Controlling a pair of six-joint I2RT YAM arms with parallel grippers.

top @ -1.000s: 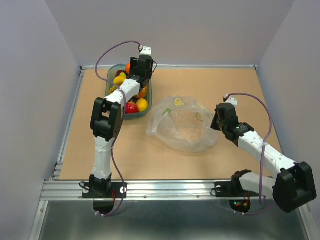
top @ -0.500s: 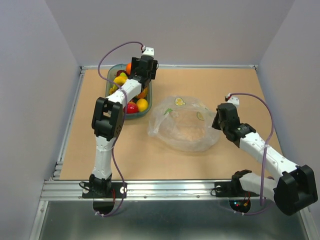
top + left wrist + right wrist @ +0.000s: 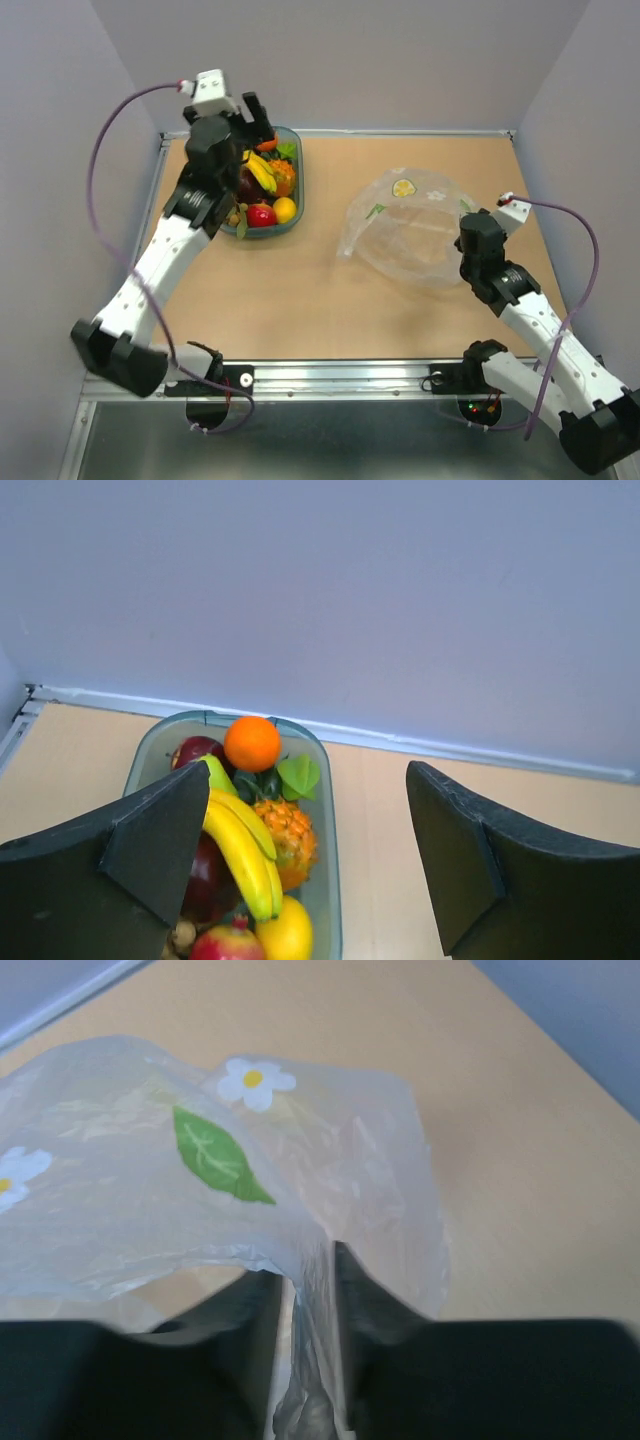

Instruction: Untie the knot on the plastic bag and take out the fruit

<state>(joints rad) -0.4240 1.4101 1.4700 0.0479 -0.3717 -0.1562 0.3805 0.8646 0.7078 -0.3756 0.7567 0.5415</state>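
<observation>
The plastic bag (image 3: 410, 235) lies crumpled and see-through at the right of the table, with flower and leaf prints (image 3: 215, 1155); nothing shows inside it. My right gripper (image 3: 464, 225) is at its right edge, and in the right wrist view its jaws (image 3: 305, 1265) pinch a fold of the film. The knot is out of view. The fruit sits in the green-tinted tray (image 3: 298, 200): an orange (image 3: 252, 743), a banana (image 3: 240, 850), a dark red apple (image 3: 200, 751). My left gripper (image 3: 258, 118) hangs high up, drawn back from the tray's far end, open and empty (image 3: 308, 770).
The tray also holds an orange pineapple (image 3: 287, 835), a lemon (image 3: 285, 930) and green leaves (image 3: 298, 775). The back wall (image 3: 400, 600) rises just behind the tray. A metal rail (image 3: 330, 378) runs along the near edge, and side walls close in the table.
The left arm swung outward and lifted, its gripper now higher, drawn back from the tray's far end and opened wider. The right arm dragged the bag to the right and farther back.
</observation>
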